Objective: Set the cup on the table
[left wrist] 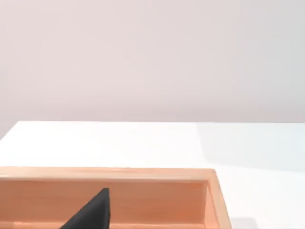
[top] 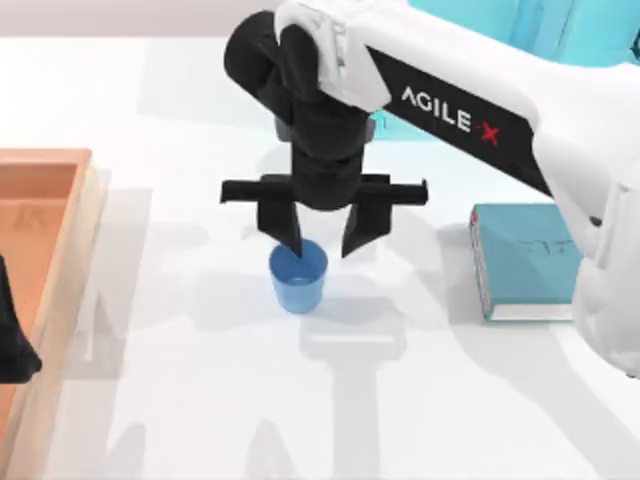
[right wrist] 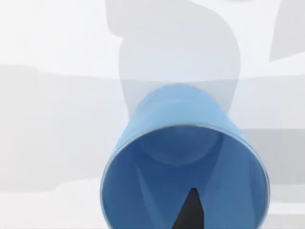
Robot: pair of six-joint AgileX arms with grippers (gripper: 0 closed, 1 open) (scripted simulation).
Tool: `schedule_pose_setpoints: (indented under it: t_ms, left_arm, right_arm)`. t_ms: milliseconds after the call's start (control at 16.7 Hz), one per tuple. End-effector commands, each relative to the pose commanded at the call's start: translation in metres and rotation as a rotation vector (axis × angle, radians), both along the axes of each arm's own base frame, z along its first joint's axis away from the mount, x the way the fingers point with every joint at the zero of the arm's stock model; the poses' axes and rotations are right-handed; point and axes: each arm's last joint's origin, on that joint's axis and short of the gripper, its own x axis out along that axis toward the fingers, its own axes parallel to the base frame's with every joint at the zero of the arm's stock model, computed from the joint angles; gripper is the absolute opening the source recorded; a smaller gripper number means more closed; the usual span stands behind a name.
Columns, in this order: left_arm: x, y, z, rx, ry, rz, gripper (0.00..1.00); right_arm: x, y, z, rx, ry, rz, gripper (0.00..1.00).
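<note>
The cup (top: 298, 277) stands upright mid-table (top: 200, 400), directly beneath the right gripper (top: 320, 245), whose spread fingers straddle its rim (one tip inside), gripping nothing. Left gripper (top: 15, 340) idles over the tray (top: 60, 180) at the table's left edge.

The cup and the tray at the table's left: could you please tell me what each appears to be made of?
The cup looks like plain blue plastic: uniform colour, smooth thin wall, soft sheen inside. The tray looks like light orange wood with a matte finish and faint grain, though being rendered leaves that open. The right tool stands at the cup's rim.
</note>
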Motion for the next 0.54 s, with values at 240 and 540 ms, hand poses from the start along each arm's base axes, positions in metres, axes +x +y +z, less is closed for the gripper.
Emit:
schedule_pose_setpoints:
  t_ms: [240,540]
  left_arm:
    - [0.0,0.0,0.0,0.0,0.0,0.0,1.0]
    - [0.0,0.0,0.0,0.0,0.0,0.0,1.0]
  right_arm:
    - [0.0,0.0,0.0,0.0,0.0,0.0,1.0]
    - [0.0,0.0,0.0,0.0,0.0,0.0,1.0]
